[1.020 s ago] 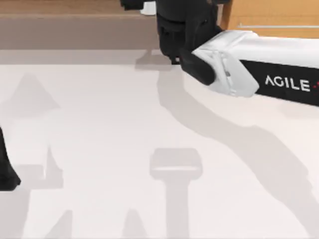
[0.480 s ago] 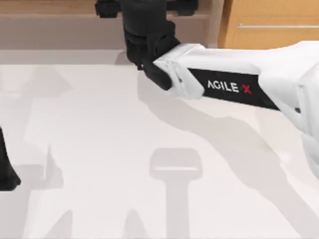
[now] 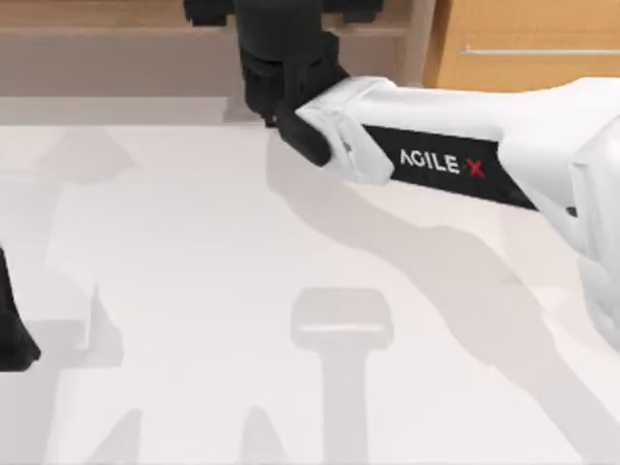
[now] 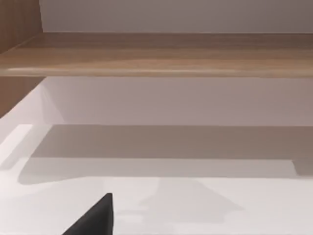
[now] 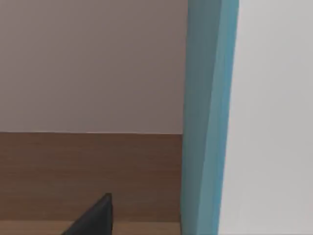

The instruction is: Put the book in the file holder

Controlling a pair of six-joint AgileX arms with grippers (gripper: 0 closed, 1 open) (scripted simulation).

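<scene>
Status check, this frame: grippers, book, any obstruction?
Right gripper at wooden cabinet, far edge. Book close before right wrist camera. Left arm parked left. No obstruction seen.

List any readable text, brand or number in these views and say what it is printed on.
"AGILE X", white letters with a red X, on the black panel of the white right arm reaching across the top view toward the wooden cabinet.
No writing can be read on the teal and white book in the right wrist view.

The book (image 5: pixel 254 117), white with a teal band, stands seemingly upright beside wooden cabinet (image 5: pixel 88 176)
</scene>
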